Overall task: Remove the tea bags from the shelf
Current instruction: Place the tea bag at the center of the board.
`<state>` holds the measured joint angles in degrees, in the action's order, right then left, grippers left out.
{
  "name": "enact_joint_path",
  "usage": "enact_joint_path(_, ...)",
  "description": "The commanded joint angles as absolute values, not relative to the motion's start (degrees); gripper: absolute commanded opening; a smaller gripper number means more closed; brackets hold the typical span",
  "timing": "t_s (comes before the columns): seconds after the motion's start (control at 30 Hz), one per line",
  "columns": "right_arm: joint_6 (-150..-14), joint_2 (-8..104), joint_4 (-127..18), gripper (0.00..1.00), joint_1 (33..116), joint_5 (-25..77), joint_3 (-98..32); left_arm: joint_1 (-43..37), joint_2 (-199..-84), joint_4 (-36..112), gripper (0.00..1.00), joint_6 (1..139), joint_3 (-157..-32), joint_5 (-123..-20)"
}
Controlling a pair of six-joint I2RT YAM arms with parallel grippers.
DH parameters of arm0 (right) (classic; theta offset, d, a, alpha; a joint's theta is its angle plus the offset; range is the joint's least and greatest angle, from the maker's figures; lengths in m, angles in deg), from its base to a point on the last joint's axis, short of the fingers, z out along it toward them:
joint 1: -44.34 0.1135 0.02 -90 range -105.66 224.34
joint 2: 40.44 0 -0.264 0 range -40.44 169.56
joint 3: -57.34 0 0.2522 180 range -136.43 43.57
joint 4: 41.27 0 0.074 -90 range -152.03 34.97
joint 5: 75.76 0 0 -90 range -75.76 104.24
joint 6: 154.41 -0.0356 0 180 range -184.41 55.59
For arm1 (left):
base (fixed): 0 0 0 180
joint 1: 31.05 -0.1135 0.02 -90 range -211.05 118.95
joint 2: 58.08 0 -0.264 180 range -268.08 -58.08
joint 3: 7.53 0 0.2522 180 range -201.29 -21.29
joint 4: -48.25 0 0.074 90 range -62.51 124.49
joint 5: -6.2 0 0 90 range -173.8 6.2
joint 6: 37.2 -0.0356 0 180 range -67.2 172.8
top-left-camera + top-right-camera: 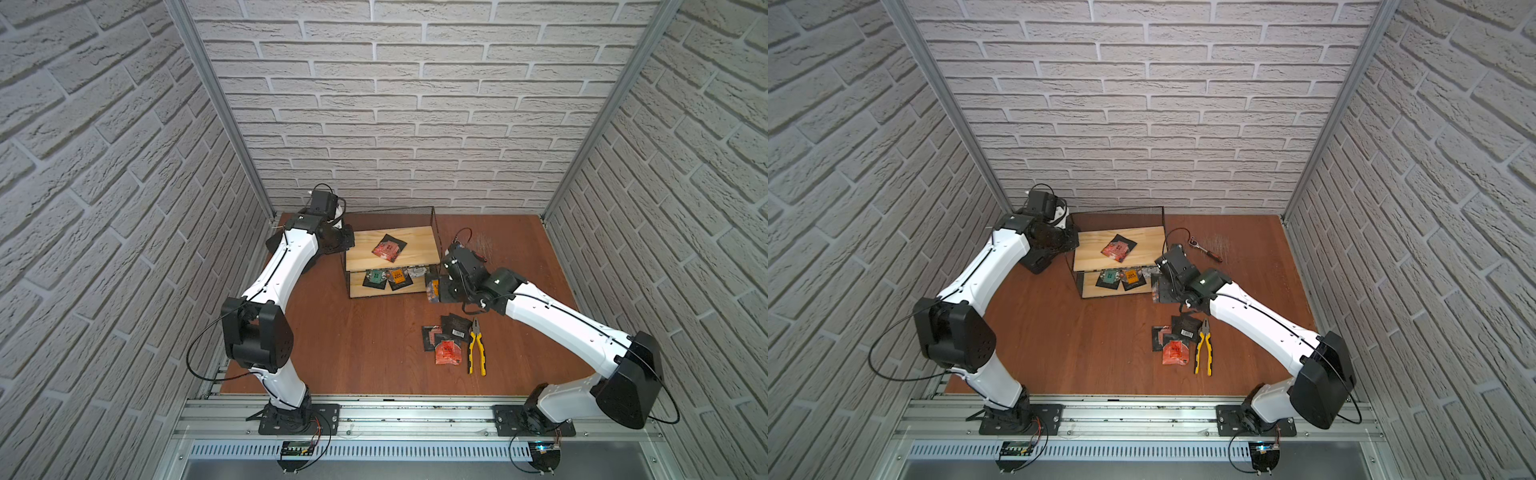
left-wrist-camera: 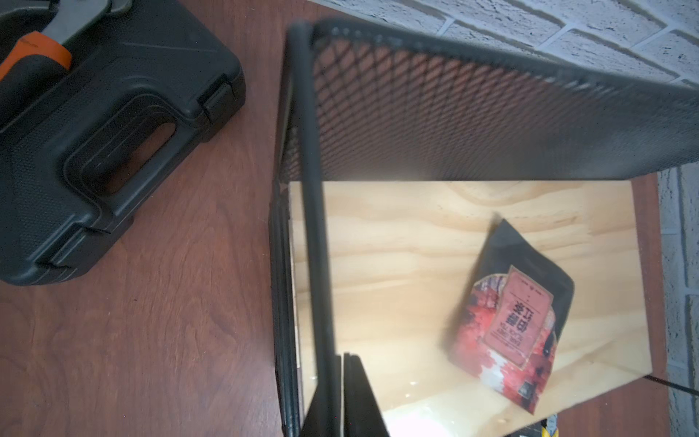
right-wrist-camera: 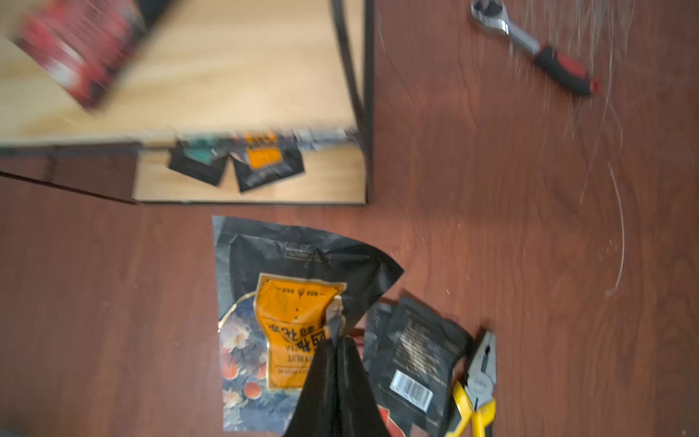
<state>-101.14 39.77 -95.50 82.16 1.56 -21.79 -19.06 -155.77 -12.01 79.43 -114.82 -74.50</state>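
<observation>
Orange-labelled tea bag is clamped in right gripper, off the shelf; in a top view, tabletop pile is noted just below-right.

My right fingers are matt black plastic, and the tea bag between them is crinkled foil, glossy, with an orange printed label. The shelf has smooth pale wooden boards and matt black metal mesh. The tabletop is reddish wood grain, lightly scratched, with a soft sheen.
</observation>
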Motion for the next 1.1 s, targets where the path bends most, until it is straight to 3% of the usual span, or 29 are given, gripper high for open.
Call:
enact_joint_path(0.0, -105.2, 37.3, -92.8, 0.03, 80.5, 3.4, -14.5, -19.4, -156.9, -10.9, 0.08, 78.8, -115.9, -74.2)
enact_joint_path(0.23, -105.7, 41.0, -90.3, 0.03, 77.7, 6.2, -7.4, -19.4, -157.1, -10.9, 0.08, 78.9, -116.2, -74.3)
enact_joint_path(0.73, -105.2, 45.0, -89.4, 0.03, 76.3, 3.5, -6.6, -19.4, -157.5, -10.9, 0.08, 78.9, -116.7, -74.1)
enact_joint_path(1.07, -105.4, 45.6, -90.1, 0.13, 76.1, 2.8, -6.7, -19.4, -157.5, -11.0, 0.09, 78.8, -116.6, -74.1)
